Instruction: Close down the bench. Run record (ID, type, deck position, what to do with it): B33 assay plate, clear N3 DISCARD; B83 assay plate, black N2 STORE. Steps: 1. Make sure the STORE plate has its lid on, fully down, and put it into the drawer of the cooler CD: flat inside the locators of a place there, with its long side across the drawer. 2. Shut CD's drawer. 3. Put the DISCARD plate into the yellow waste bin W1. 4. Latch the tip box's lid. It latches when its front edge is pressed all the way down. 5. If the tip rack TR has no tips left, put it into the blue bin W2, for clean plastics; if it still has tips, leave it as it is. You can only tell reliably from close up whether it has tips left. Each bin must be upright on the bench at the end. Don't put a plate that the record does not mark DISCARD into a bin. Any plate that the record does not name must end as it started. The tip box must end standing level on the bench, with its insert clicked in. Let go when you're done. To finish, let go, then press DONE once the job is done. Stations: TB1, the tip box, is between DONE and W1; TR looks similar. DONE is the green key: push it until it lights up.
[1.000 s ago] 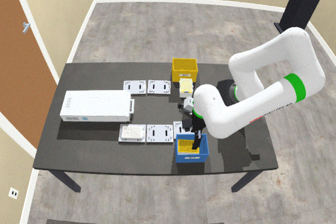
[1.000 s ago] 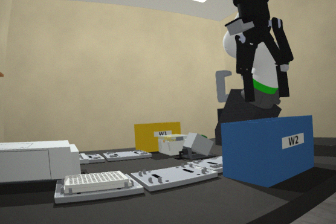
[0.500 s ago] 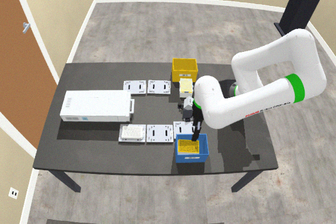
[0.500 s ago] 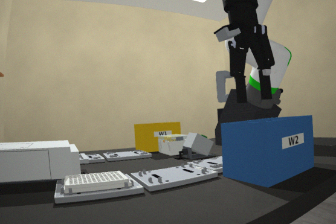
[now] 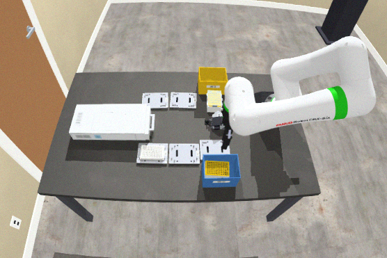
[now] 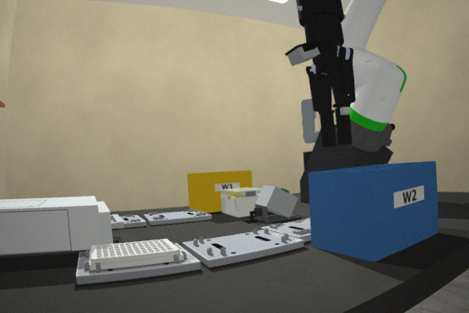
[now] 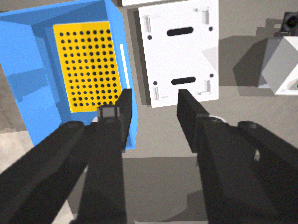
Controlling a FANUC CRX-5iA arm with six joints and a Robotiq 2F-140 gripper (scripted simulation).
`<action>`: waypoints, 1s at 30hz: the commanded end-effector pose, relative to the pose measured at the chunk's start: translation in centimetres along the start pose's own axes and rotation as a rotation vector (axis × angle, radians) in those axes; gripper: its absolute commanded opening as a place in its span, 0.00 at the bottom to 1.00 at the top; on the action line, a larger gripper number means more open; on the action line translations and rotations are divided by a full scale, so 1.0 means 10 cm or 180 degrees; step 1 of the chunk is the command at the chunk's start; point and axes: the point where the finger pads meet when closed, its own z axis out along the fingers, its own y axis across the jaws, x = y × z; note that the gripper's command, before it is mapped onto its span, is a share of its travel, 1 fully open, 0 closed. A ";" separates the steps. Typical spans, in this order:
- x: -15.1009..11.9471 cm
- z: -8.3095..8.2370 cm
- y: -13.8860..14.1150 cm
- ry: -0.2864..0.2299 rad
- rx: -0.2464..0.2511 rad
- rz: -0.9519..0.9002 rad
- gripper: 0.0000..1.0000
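The yellow tip rack lies flat inside the blue bin W2, which stands upright at the bench's front; the rack also shows in the wrist view. My gripper hangs well above the bin's inner edge and the empty nest beside it. Its fingers stand apart with nothing between them. The yellow bin W1 stands upright at the back. The tip box stands in front of it; I cannot tell how its lid sits. The cooler CD has its drawer in.
A white well plate sits on the front left nest, next to an empty nest. Two more empty nests lie at the back. A tilted grey block stands by the tip box. My arm's elbow juts out past the bench's right edge.
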 end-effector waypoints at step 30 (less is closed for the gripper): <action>0.01 -0.08 1.20 0.0000 0.0004 -0.0003 0.10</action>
